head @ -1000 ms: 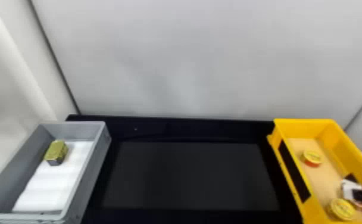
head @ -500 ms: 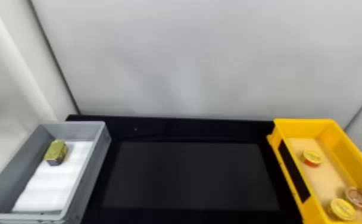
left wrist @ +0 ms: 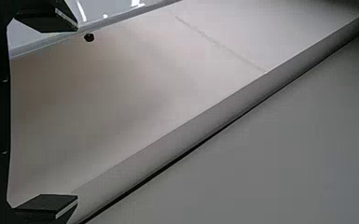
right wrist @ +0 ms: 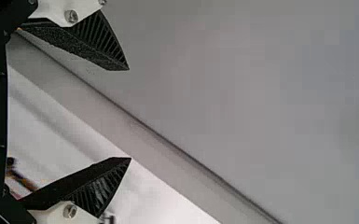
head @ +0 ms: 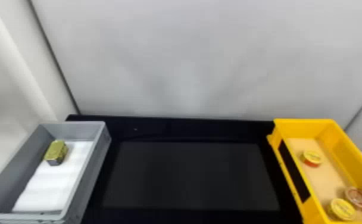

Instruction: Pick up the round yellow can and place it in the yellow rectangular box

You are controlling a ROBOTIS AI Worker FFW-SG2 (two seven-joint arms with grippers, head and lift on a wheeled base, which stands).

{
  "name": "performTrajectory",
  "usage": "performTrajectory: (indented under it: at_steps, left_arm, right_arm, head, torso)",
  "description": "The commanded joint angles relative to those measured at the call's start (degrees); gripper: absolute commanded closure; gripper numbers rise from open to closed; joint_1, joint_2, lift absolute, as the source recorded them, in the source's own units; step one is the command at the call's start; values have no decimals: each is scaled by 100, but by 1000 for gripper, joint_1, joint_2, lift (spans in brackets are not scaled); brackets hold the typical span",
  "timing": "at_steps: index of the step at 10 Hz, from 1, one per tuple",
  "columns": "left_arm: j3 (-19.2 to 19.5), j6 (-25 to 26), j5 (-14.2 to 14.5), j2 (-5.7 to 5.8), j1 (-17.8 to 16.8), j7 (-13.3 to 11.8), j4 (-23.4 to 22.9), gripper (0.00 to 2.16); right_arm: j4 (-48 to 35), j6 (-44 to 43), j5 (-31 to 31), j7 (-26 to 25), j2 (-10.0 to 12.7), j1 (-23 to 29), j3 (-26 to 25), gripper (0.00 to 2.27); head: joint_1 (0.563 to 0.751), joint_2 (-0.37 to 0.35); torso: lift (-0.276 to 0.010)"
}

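Observation:
Inside the yellow box (head: 305, 128) at the right of the head view are three round cans. A yellow-topped can with a red side (head: 312, 158) sits toward the back, another yellow-topped can (head: 342, 209) lies near the front, and a reddish can with a clear rim (head: 357, 197) is just beside it. In the right wrist view my right gripper (right wrist: 130, 114) stands open, nothing between its fingers, against the pale wall. My left gripper (left wrist: 78, 113) is open too in the left wrist view, holding nothing and facing wall panels.
A grey box (head: 100, 155) stands at the left with a white liner (head: 52, 181) and a gold-green rectangular tin (head: 56, 152) in it. Between the boxes lies a black tabletop (head: 189, 175). A pale wall (head: 201, 59) rises behind.
The right gripper has withdrawn from the front of the yellow box and left the head view's right side, uncovering the reddish can. The cans and boxes stay where they were.

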Motion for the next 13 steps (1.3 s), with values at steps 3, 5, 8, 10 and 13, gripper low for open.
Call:
performTrajectory:
  at_steps: [3,5,8,10,13]
  left_arm:
    - [189,-59,-2,-15,26,128,-79,-2]
    - [400,-147,-2,-15,-26,172,-132,-2]
    - [901,-174,16,-15,-62,322,-334,-2]
    - [1033,-174,68,-15,-62,357,-387,-2]
    - [1104,-244,227,-15,-26,375,-439,-2]
  right_arm:
    - [-331,-1280,69,269,-17,-667,-517,122]
    - [-498,-1482,-116,269,-35,-1001,-535,122]
    - [-665,-1420,-608,489,-289,-1388,-491,96]
    - [-673,-1394,-652,243,-439,-1493,-192,67]
    - [-673,-1482,-670,146,-369,-1388,-113,82]
  head:
    - [686,14]
    - [686,14]
    - [686,14]
    - [686,14]
    - [686,14]
  torso:
    - [-56]
    - [-56]
    - [-56]
    - [-56]
    - [-56]
